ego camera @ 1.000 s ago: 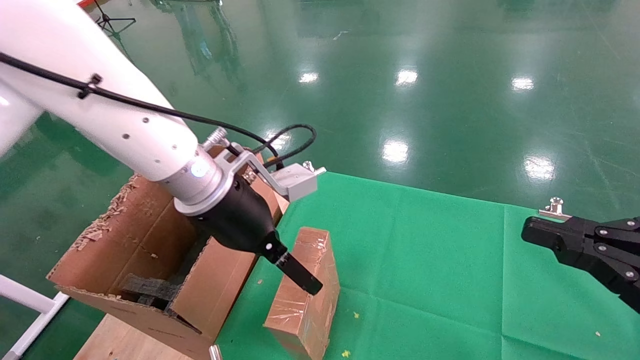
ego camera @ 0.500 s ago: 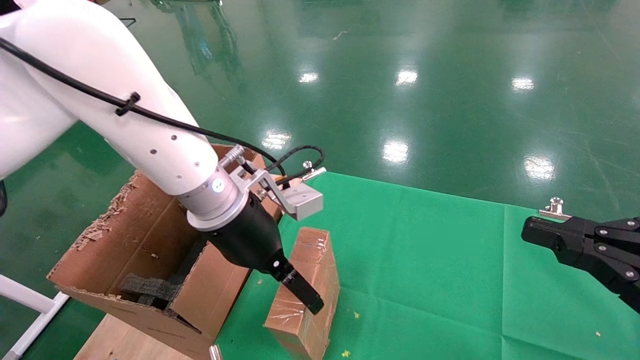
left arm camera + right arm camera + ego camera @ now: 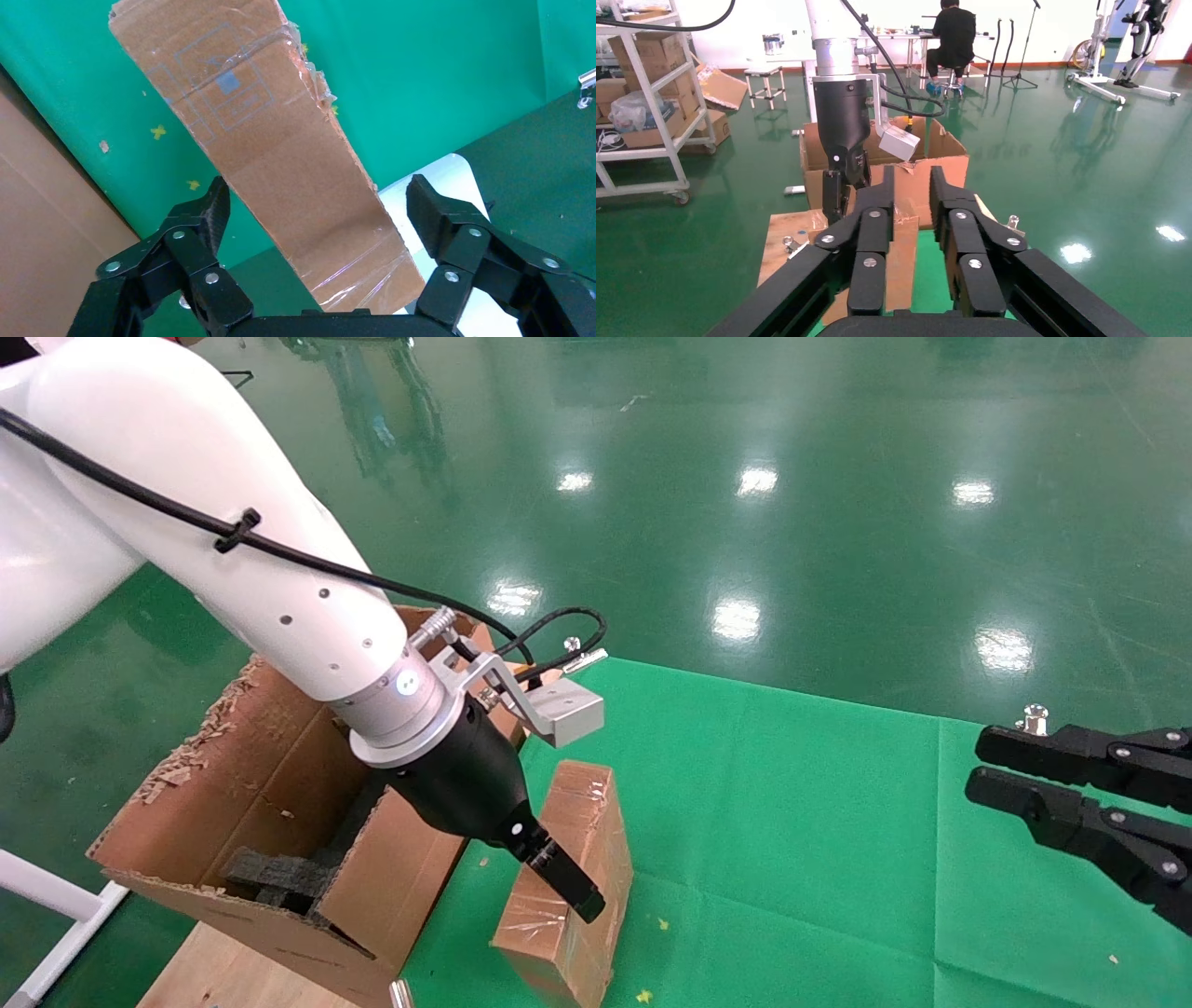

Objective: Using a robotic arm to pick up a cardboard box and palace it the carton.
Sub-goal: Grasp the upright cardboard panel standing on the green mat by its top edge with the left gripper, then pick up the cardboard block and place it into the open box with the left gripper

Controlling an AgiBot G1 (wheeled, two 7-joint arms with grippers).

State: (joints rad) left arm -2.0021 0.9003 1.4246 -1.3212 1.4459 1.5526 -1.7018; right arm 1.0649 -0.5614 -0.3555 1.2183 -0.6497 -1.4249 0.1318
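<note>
Green cloth covers your tabletop (image 3: 801,822). Your left claw (image 3: 320,210) is spread wide astride the cardboard box (image 3: 568,877), not yet gripping; grasp, lift and placing remain. The carton (image 3: 279,803) stands just beside, flaps upright, so clear that near wall. Your right claw (image 3: 1062,775), slightly parted and empty, waits well apart.

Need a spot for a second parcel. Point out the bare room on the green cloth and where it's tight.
Free: green cloth between cardboard box and right gripper. Tight: the strip between box and carton, where the open left gripper straddles the box.
</note>
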